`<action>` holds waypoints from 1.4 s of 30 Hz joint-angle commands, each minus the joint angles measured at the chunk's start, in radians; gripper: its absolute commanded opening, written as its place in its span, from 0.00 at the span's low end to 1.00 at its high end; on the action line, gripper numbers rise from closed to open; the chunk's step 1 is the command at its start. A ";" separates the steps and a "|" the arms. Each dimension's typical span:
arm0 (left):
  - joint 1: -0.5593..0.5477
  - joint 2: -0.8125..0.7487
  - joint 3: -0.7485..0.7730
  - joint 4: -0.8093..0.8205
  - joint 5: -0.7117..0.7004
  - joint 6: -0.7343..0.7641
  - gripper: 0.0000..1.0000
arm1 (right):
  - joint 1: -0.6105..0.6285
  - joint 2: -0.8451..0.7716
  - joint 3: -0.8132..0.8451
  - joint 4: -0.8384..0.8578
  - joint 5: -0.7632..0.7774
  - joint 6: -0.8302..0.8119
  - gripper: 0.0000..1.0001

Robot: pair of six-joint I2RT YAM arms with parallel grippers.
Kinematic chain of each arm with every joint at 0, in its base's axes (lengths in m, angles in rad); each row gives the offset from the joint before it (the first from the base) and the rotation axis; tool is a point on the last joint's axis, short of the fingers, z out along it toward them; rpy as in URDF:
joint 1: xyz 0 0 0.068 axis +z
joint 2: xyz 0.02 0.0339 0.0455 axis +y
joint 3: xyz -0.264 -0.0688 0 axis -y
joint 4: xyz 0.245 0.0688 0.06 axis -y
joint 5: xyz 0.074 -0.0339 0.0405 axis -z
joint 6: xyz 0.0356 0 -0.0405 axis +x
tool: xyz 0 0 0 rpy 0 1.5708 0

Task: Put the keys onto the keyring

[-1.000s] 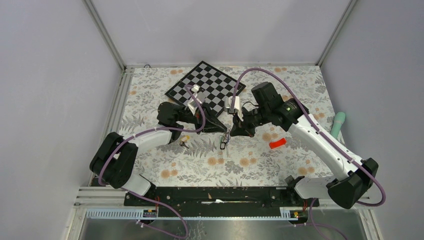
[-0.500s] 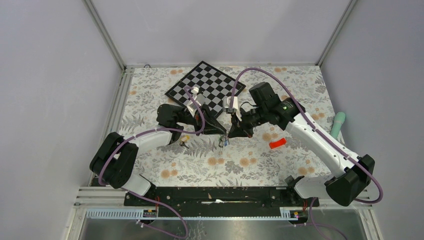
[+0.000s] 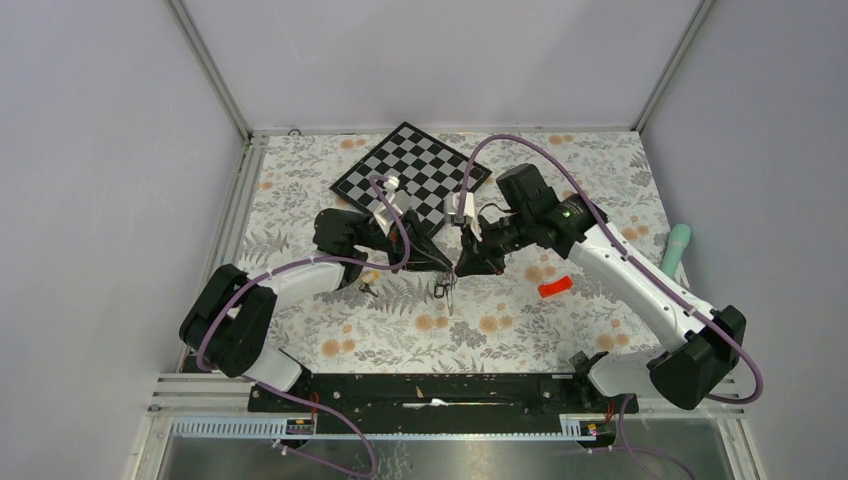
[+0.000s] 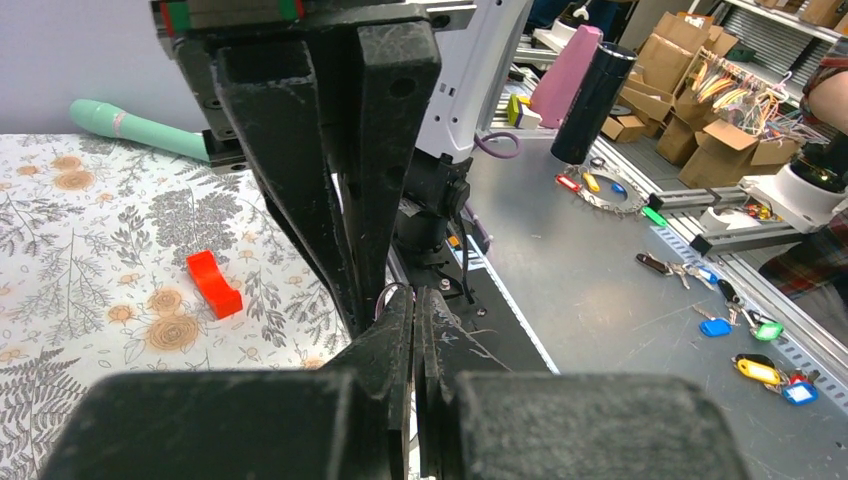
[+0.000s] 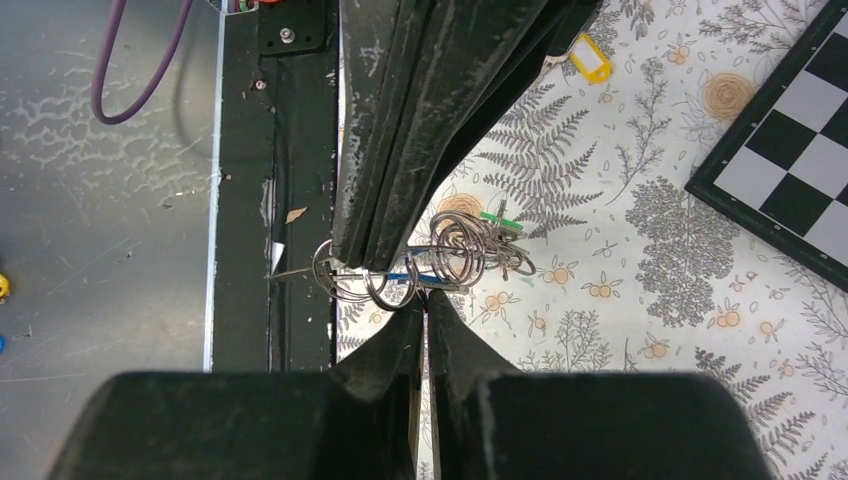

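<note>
Both hands meet tip to tip at the centre of the overhead view, over the flower-patterned worktop [image 3: 560, 330]. The left hand [image 4: 413, 300] is clamped shut. In the right wrist view its black fingers come down from the top of the frame onto the grey metal keyring [image 5: 455, 258], a bunch of wire loops, which it appears to be pinching. A key with a green plastic tag [image 5: 500, 218] hangs among those loops, at the middle of that frame.

The right hand [image 5: 425, 312] sits just below the loops with only a thin slit between its fingers. I cannot tell whether it is pinching something or letting go.

Over the last second the right arm has edged slightly toward the left of the overhead frame, and the dangling bunch has swung a little left with it. The two hands have stayed nose to nose. This looks like the end of a threading push, with the right hand perhaps about to come away from the ring, but no picture shows a key sliding on.

A key with a yellow plastic tag [image 3: 370, 278] lies loose on the worktop, left of the hands and under the left arm, so the task is not finished. The black-and-white checkerboard [image 3: 412, 170] lies beyond them, and a small red block [image 3: 555, 288] to their right
</note>
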 commanded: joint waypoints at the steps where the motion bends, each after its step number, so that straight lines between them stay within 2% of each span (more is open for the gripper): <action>1: -0.024 -0.017 0.006 0.088 0.013 0.015 0.00 | -0.002 0.036 0.034 0.051 -0.051 0.010 0.09; 16: -0.030 -0.017 0.006 0.090 0.026 0.027 0.00 | 0.012 0.062 0.055 0.037 -0.096 0.008 0.11; 31: -0.023 -0.008 0.011 0.121 -0.002 -0.025 0.00 | 0.000 -0.080 -0.007 0.029 0.039 -0.031 0.24; 37: -0.016 -0.005 0.014 0.129 0.001 -0.035 0.00 | -0.033 -0.127 -0.024 0.030 0.035 -0.034 0.29; 42: -0.015 0.004 0.019 0.152 -0.001 -0.056 0.00 | -0.043 -0.132 -0.016 0.016 -0.013 -0.036 0.39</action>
